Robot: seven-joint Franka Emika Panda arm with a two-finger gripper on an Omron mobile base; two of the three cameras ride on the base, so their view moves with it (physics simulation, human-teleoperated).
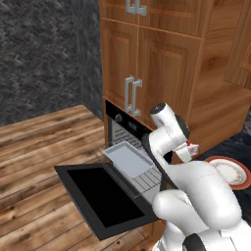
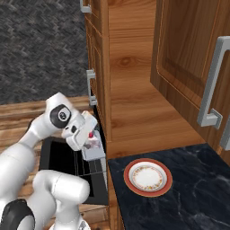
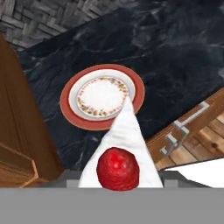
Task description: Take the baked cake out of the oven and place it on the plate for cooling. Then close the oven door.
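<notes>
The cake (image 3: 117, 151), a white wedge with a red berry on top, sits clamped between the jaws of the gripper (image 2: 93, 143), which stand partly apart with the slice filling the gap. In the hand view the wedge's narrow tip points toward the plate (image 3: 70, 109), whose red-orange rim and cream patterned centre lie ahead of it on the dark marble counter (image 3: 175, 57). From the right base view the held cake hangs in the air at the left edge of that counter, near the plate but apart from it, above the front of the oven (image 1: 120, 128). The oven door (image 1: 100, 198) lies dropped open and flat toward the wooden floor (image 1: 34, 147), and the grey metal tray (image 1: 128, 158) rests on the pulled-out wire rack (image 1: 147, 180). Wooden cabinets (image 1: 147, 63) with silver handles rise above the oven.
</notes>
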